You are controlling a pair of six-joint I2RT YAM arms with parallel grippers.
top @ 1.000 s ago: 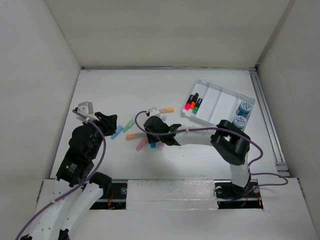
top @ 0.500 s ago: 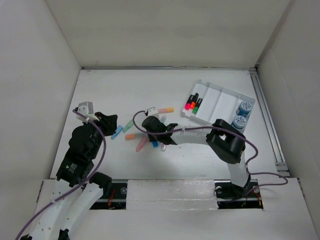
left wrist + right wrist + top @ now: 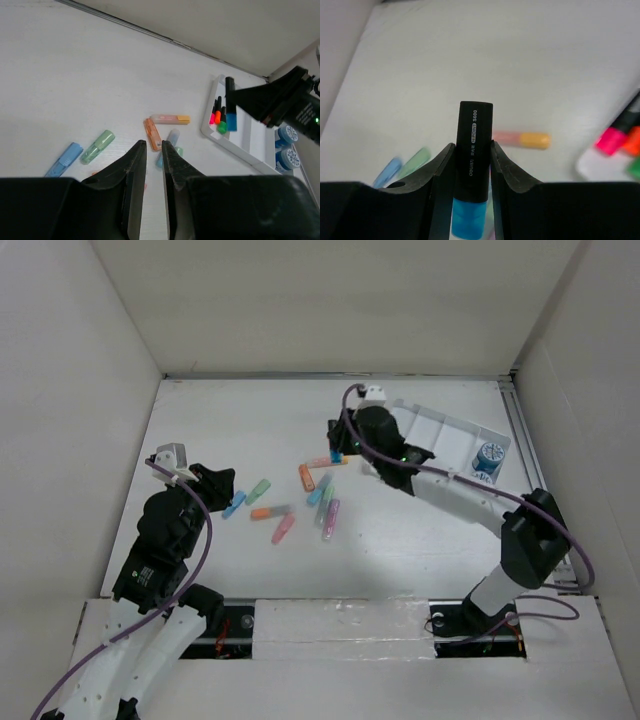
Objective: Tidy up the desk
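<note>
The white desk point(image 3: 240, 420) carries several pastel highlighters scattered near its middle point(image 3: 307, 477), also seen in the left wrist view point(image 3: 152, 133). My right gripper point(image 3: 335, 443) is shut on a black highlighter with a blue cap point(image 3: 473, 150), held upright above the desk just left of the white tray point(image 3: 450, 430). The held highlighter also shows in the left wrist view point(image 3: 231, 105). My left gripper point(image 3: 222, 480) hovers at the left with its jaws nearly together and nothing between them point(image 3: 152, 145).
The tray holds pink, orange and green highlighters point(image 3: 218, 112) in its left compartment. Blue tape rolls point(image 3: 490, 455) sit at its right end. A pink-and-orange marker point(image 3: 522, 140) lies under the right gripper. White walls enclose the desk, with a metal rail point(image 3: 530, 460) along the right.
My right gripper lifted the blue-capped highlighter out of the pastel cluster and swung up and right toward the tray. A few pastel markers shifted. The left arm stayed still.
</note>
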